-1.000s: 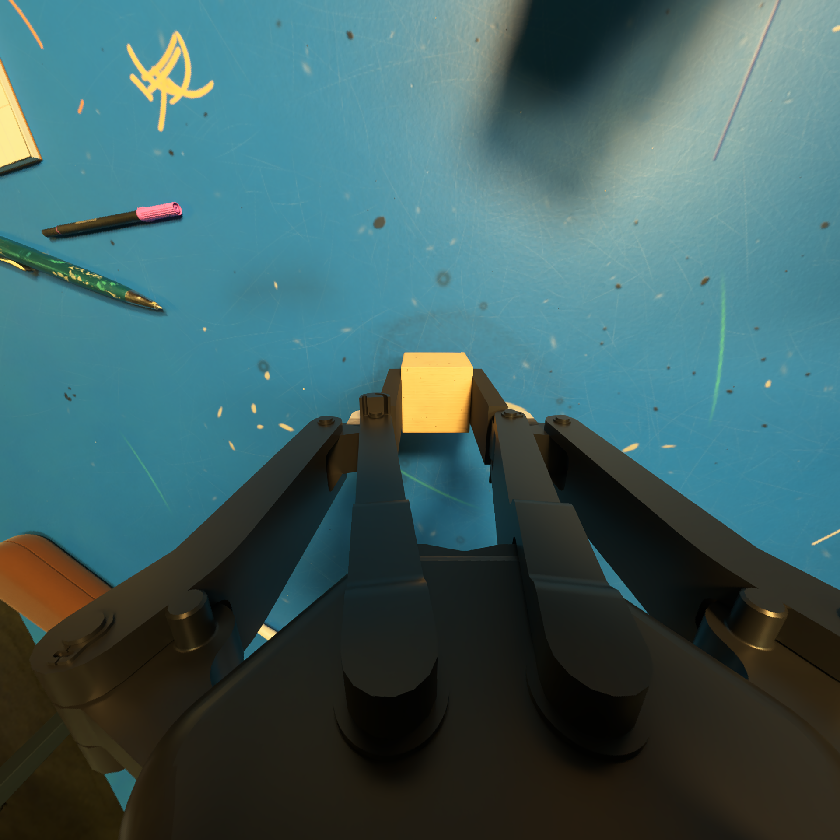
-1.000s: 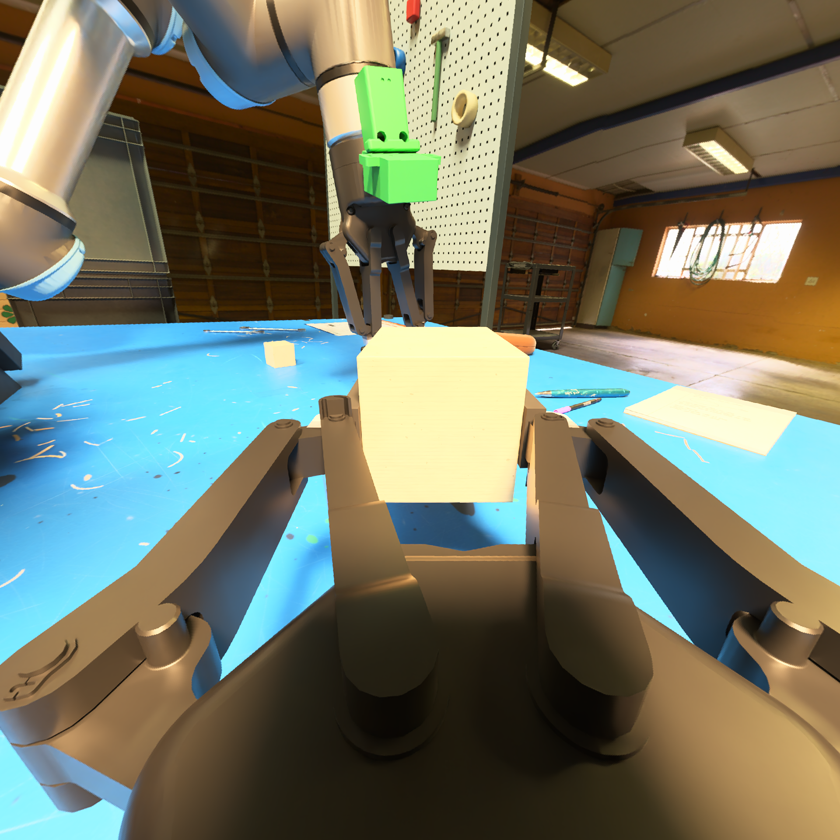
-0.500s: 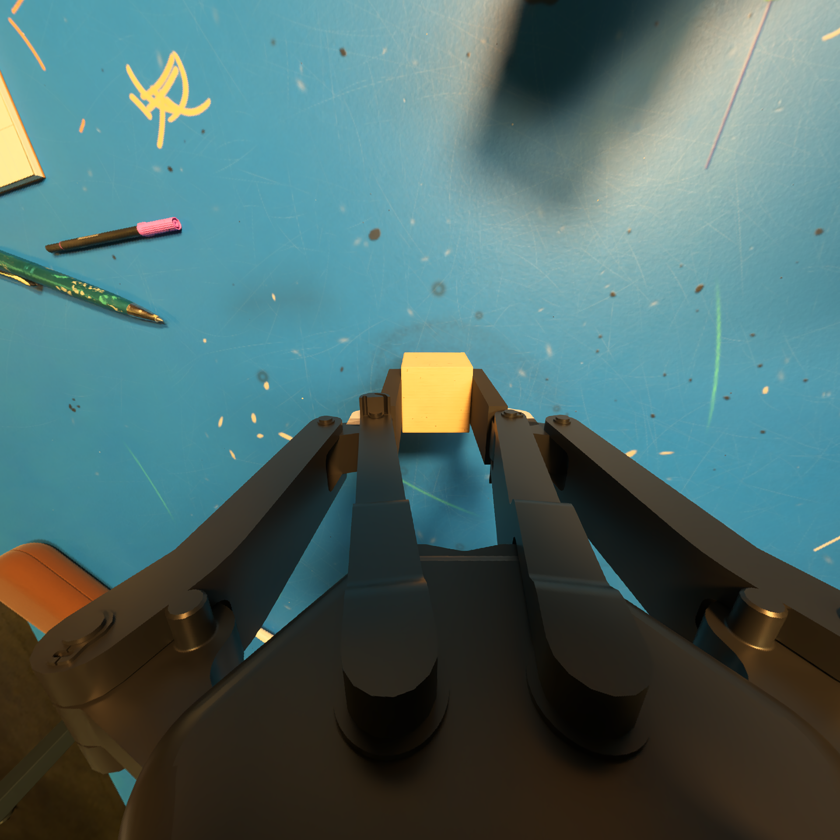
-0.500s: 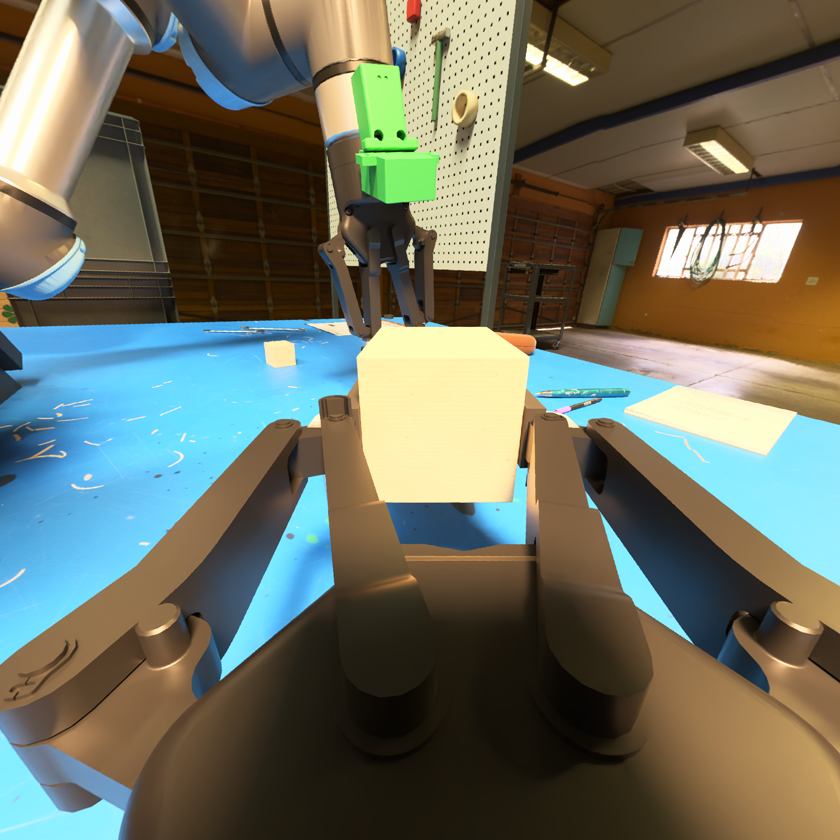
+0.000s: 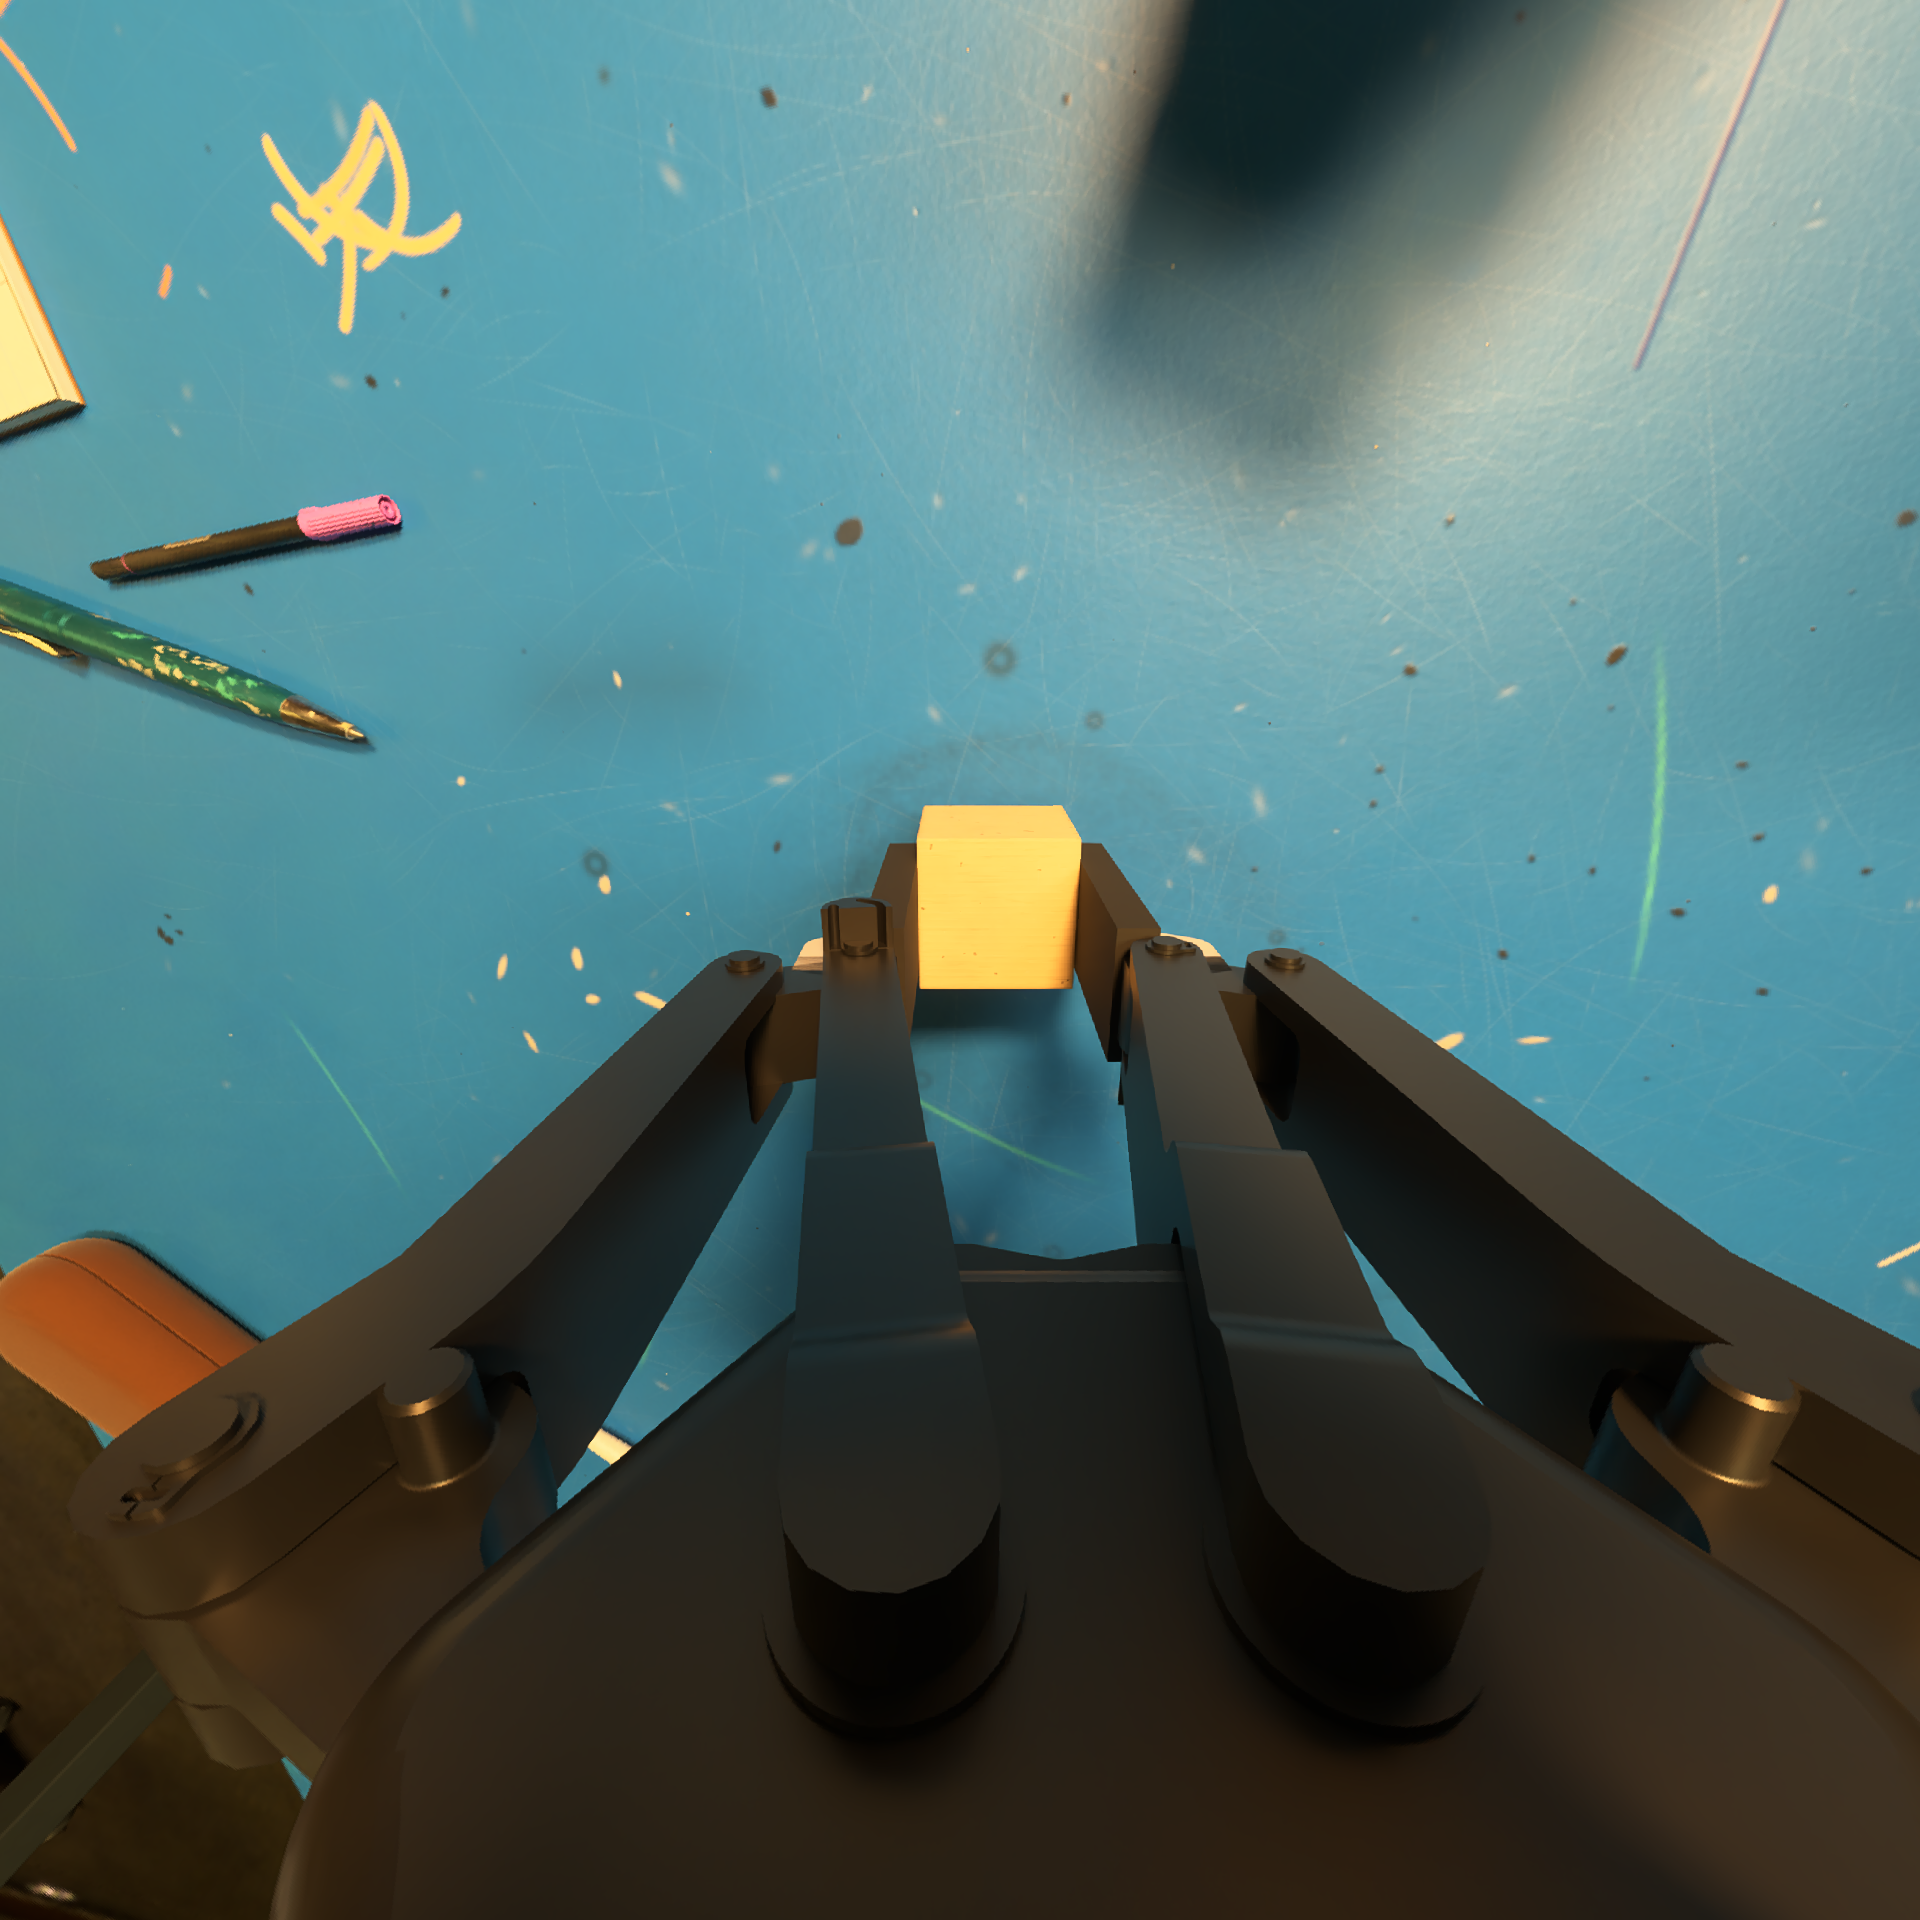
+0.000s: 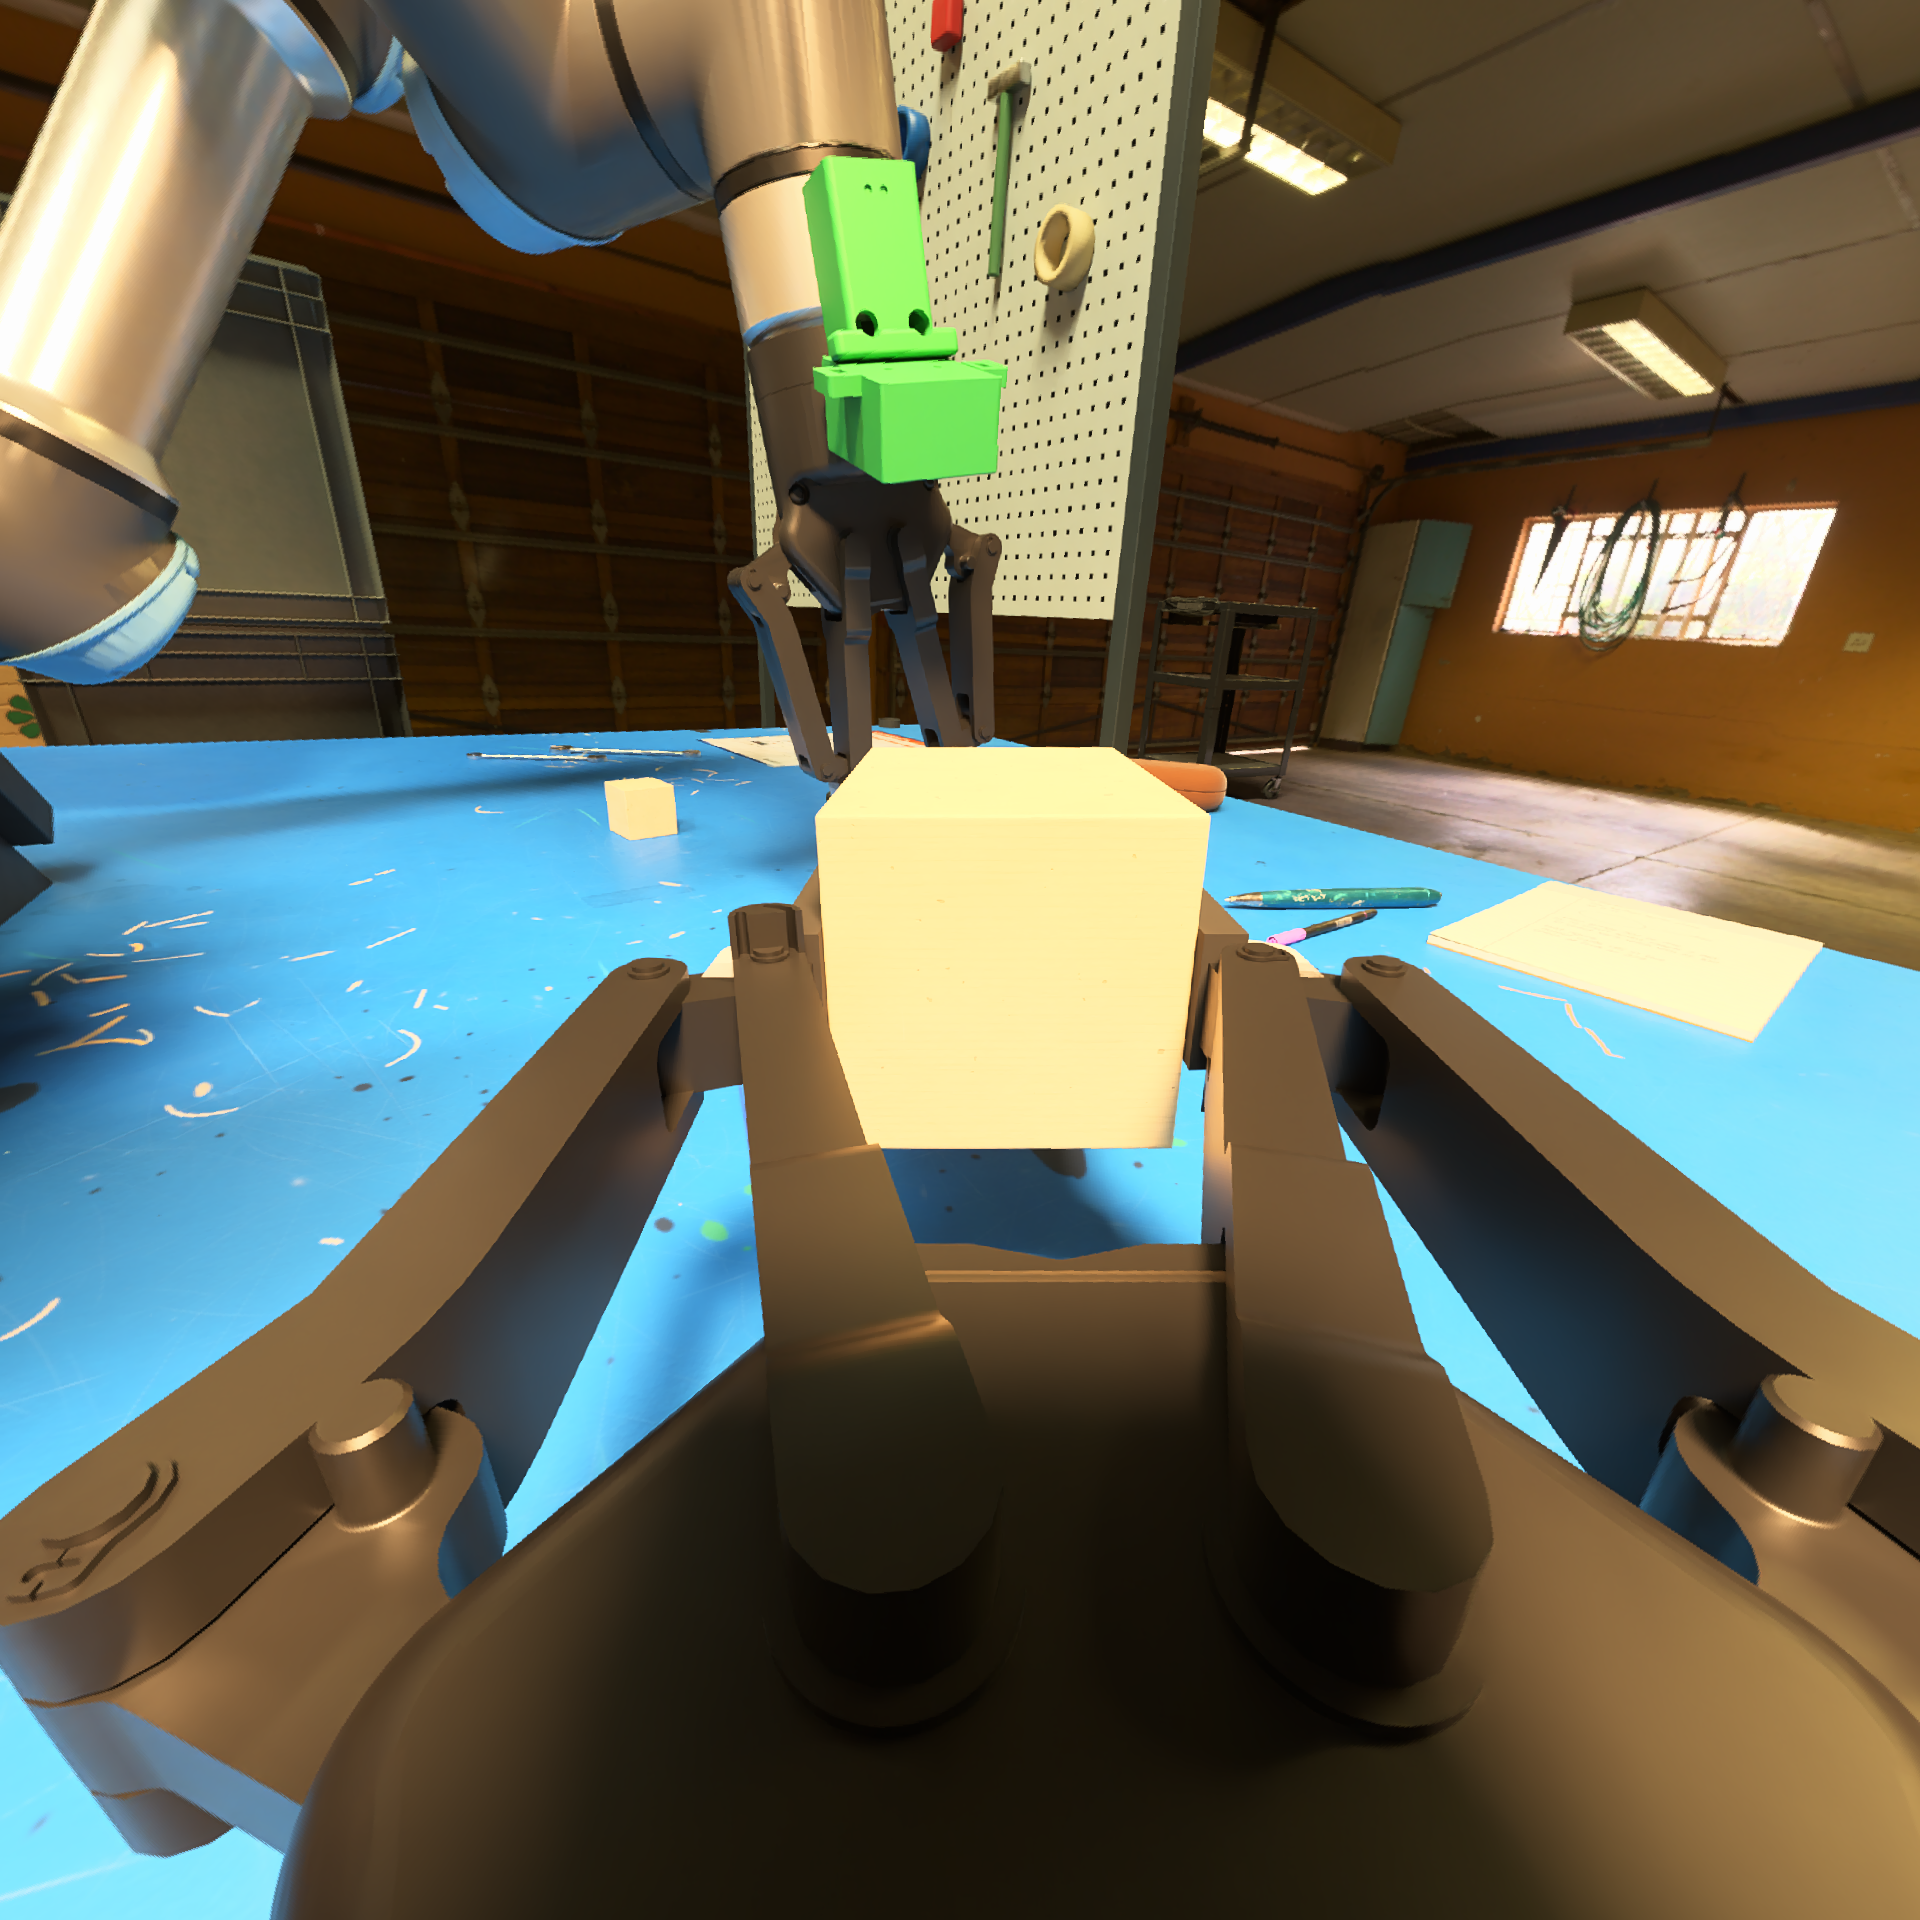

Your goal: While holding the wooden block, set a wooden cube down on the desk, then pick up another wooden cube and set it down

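My left gripper (image 5: 997,883) is shut on a small wooden cube (image 5: 995,914) and holds it over the blue desk (image 5: 1351,623), pointing down. My right gripper (image 6: 1008,966) is shut on the large pale wooden block (image 6: 1008,997) and holds it above the desk (image 6: 312,987). In the right wrist view the left arm with its green mount (image 6: 904,416) hangs just behind the block, which hides its fingertips. Another small wooden cube (image 6: 641,807) sits on the desk at far left.
A pink-capped pen (image 5: 249,535), a green pen (image 5: 187,665) and a notepad corner (image 5: 26,374) lie left of the left gripper. An orange object (image 5: 94,1320) is at lower left. The right wrist view shows both pens (image 6: 1335,899), the notepad (image 6: 1621,956) and a pegboard (image 6: 1049,312).
The left gripper has shifted slightly with the small cube, and the desk marks slide down in its view. In the right wrist view it has sunk a little. The right gripper has not moved.
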Controlling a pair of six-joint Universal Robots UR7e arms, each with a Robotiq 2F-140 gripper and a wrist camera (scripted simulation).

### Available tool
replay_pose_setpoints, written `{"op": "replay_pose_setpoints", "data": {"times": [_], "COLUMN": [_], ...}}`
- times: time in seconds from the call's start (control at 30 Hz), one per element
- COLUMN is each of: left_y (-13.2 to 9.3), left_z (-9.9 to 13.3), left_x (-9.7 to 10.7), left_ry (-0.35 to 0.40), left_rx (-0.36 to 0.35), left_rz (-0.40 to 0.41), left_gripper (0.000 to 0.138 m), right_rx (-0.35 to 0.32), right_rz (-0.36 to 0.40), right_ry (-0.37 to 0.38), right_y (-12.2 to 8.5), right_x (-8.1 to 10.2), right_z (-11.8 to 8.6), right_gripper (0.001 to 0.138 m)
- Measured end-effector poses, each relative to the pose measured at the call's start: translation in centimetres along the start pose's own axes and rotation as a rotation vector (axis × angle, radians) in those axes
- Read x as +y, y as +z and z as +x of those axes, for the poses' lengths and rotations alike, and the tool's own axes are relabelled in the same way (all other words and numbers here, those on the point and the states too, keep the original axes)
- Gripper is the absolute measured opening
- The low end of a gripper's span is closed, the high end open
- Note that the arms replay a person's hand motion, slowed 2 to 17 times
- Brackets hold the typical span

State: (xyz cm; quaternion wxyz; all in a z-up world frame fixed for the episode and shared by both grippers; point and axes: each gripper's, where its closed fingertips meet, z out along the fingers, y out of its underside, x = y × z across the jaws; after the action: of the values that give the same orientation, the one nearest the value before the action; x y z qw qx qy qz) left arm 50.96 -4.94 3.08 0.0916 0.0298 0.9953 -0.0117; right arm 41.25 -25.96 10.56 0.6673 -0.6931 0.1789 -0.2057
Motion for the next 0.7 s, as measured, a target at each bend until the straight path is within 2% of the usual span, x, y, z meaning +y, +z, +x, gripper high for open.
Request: {"op": "replay_pose_setpoints", "data": {"times": [0.7], "left_y": [0.17], "left_z": [0.35], "left_x": [-0.18], "left_ry": [-0.004], "left_rx": [0.011], "left_rz": [-0.001], "left_gripper": [0.038], "right_rx": [-0.002], "right_rz": [-0.001], "right_ry": [0.002], "right_y": [0.01], "right_x": [0.01], "right_z": [-0.01], "right_gripper": [0.068]}}
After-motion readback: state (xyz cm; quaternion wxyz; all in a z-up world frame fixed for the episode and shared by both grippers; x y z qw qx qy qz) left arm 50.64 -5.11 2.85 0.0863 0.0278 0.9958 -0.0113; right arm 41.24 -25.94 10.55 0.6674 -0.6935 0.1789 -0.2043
